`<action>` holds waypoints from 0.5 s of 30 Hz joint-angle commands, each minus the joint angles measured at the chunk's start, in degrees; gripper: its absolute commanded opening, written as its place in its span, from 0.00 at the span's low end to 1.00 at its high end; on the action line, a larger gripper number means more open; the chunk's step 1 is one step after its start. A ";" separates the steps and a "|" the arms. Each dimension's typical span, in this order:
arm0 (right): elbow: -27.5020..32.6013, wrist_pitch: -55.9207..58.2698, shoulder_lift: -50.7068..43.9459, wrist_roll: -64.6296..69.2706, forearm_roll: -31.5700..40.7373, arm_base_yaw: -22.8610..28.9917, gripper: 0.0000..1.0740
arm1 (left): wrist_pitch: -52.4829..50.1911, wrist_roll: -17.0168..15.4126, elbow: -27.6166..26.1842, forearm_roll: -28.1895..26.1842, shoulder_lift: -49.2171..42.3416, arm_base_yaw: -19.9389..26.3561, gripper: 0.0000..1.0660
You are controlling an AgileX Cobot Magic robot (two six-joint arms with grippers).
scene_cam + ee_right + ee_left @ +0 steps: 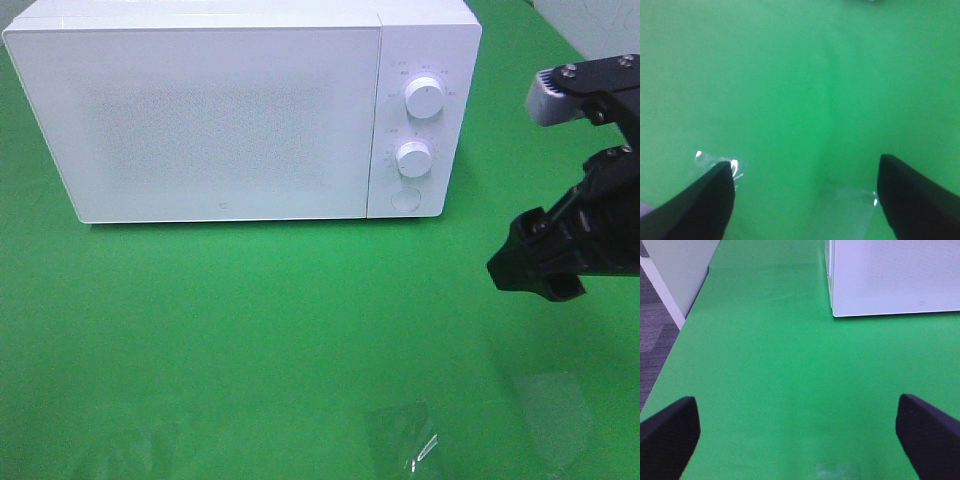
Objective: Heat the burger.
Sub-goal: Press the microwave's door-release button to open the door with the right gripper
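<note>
The burger shows in no view, but the edge of its pink plate shows at the lower left corner of the right wrist view. A white microwave [230, 110] stands at the back of the green table with its door shut; its corner also shows in the left wrist view [890, 280]. My right gripper [545, 275] hangs above the table to the right of the microwave; in the right wrist view [805, 165] it is open and empty over bare green cloth. My left gripper [796, 402] is open and empty, in front of the microwave's left corner; it is outside the exterior high view.
Two white knobs [424, 97] and a round button [405, 198] sit on the microwave's right panel. Clear tape patches [400, 435] lie on the cloth near the front. The table's left edge, a grey floor and a pale wall [675, 270] show beyond.
</note>
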 commanded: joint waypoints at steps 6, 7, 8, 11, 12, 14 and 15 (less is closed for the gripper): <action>-0.46 12.66 -10.14 -0.74 -0.40 -0.34 0.71 | -0.74 0.06 0.11 -0.11 -1.03 0.17 0.94; -0.46 12.66 -10.14 -0.74 -0.40 -0.34 0.71 | -0.74 0.06 0.11 -0.11 -1.03 0.17 0.94; -0.46 15.18 -12.15 -0.74 -0.40 -0.34 0.71 | -0.74 0.06 0.11 -0.11 -1.03 0.17 0.94; -0.46 20.57 -17.59 -0.74 -0.52 -0.34 0.71 | -0.74 0.06 0.11 -0.11 -1.03 0.17 0.94; -0.46 20.57 -17.59 -0.74 -0.52 -0.34 0.71 | -0.74 0.06 0.11 -0.11 -1.03 0.17 0.94; -0.46 21.37 -19.37 -0.74 -0.52 -0.34 0.71 | -0.74 0.06 0.11 -0.11 -1.03 0.17 0.94; -0.46 21.83 -22.69 -0.74 -0.63 -0.34 0.71 | -0.74 0.06 0.11 -0.11 -1.03 0.17 0.94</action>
